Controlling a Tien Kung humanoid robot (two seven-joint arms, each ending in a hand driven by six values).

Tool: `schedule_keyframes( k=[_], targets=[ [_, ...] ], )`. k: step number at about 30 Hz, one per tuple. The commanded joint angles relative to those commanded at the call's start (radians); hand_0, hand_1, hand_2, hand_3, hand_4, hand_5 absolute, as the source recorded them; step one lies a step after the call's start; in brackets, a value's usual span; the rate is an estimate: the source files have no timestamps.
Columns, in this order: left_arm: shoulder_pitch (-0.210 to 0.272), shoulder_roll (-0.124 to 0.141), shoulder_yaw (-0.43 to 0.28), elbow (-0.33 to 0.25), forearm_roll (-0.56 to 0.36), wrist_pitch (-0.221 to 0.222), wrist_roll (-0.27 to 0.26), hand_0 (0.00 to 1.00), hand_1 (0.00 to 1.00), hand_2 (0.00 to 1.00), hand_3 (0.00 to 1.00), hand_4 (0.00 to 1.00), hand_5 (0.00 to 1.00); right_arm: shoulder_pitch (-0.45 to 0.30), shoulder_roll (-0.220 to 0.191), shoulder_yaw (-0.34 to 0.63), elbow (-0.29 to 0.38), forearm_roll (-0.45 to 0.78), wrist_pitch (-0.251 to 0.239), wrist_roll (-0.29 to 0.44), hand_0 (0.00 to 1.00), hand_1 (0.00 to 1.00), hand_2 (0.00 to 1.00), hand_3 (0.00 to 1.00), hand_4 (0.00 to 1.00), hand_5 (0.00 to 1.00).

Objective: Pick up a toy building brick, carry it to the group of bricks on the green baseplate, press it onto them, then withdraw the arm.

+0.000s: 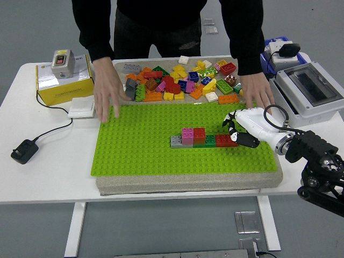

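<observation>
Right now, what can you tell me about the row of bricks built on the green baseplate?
The brick row sits right of centre on the green baseplate, running left to right: a grey brick, a taller pink stack, a taller red stack, a low green brick, then a low red brick at the right end. They look like glossy studded plastic, upright and pressed together. The right hand hovers at that right end; contact cannot be confirmed.
</observation>
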Motion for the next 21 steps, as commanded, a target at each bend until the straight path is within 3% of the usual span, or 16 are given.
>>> schedule_keyframes(
  k=[8,16,17,21],
  targets=[
    [-0.001,0.003,0.008,0.0,-0.005,-0.001,0.0,0.67,0.644,0.469,0.623,0.08,0.654,-0.09,-0.008,0.149,0.057,0.059,-0.026,0.019,0.123,0.173,0.698,0.667,0.002,0.453],
    [0.004,0.005,0.008,0.0,-0.003,-0.004,0.002,0.671,0.644,0.47,0.623,0.081,0.654,-0.227,0.05,0.351,0.083,0.141,-0.072,0.075,0.123,0.175,0.7,0.668,0.002,0.446],
    [0.005,0.005,0.008,0.0,-0.003,-0.005,0.002,0.671,0.644,0.47,0.623,0.082,0.653,-0.243,0.059,0.376,0.085,0.155,-0.076,0.084,0.182,0.263,0.705,0.688,0.035,0.404],
    [0.008,0.003,0.006,0.0,0.0,-0.007,0.004,0.671,0.644,0.47,0.623,0.082,0.653,-0.303,0.097,0.478,0.09,0.227,-0.085,0.133,0.182,0.263,0.705,0.688,0.035,0.404]
  ],
)
